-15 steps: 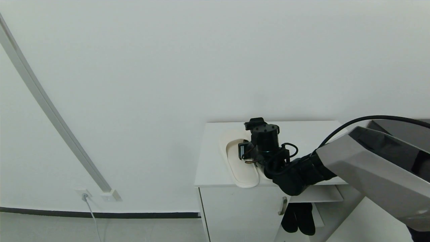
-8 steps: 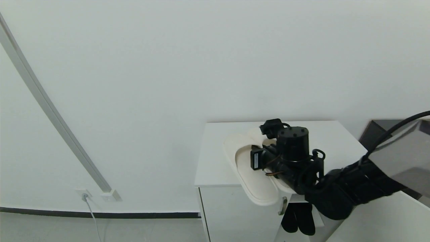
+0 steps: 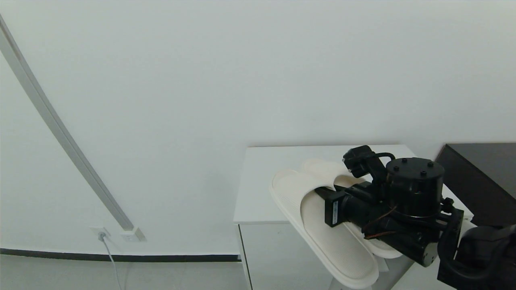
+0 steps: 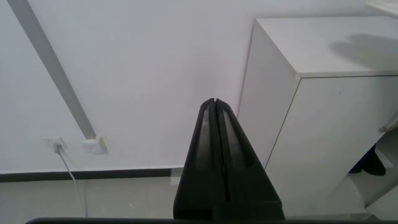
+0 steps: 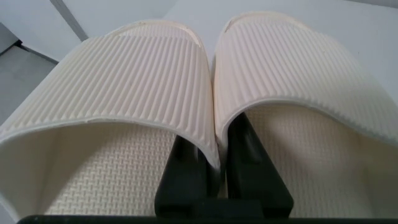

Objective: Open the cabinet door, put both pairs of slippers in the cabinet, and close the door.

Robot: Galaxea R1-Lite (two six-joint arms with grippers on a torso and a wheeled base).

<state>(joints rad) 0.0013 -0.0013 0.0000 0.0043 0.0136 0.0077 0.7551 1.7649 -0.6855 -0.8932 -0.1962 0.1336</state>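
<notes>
A pair of cream slippers (image 3: pixel 334 241) hangs tilted over the front edge of the white cabinet (image 3: pixel 262 189), heels lower and nearer to me. My right gripper (image 3: pixel 322 192) is shut on the pair. In the right wrist view its fingers (image 5: pixel 186 171) sit under the ribbed straps of the cream slippers (image 5: pixel 155 74), pinching the two inner strap walls together. My left gripper (image 4: pixel 215 109) is shut on nothing, low and left of the cabinet (image 4: pixel 323 124). Black slippers (image 4: pixel 374 163) lie inside the cabinet's open right side, past a shut door with a handle (image 4: pixel 390 121).
A dark piece of furniture (image 3: pixel 479 177) stands right of the cabinet. A grey duct (image 3: pixel 60 133) runs slantwise down the white wall to a socket and cable (image 3: pixel 102 235) near the floor. Bare floor lies left of the cabinet.
My right arm has lifted the cream slippers off the cabinet top and drawn them forward and to the right, towards me; they now hang past the front edge.
</notes>
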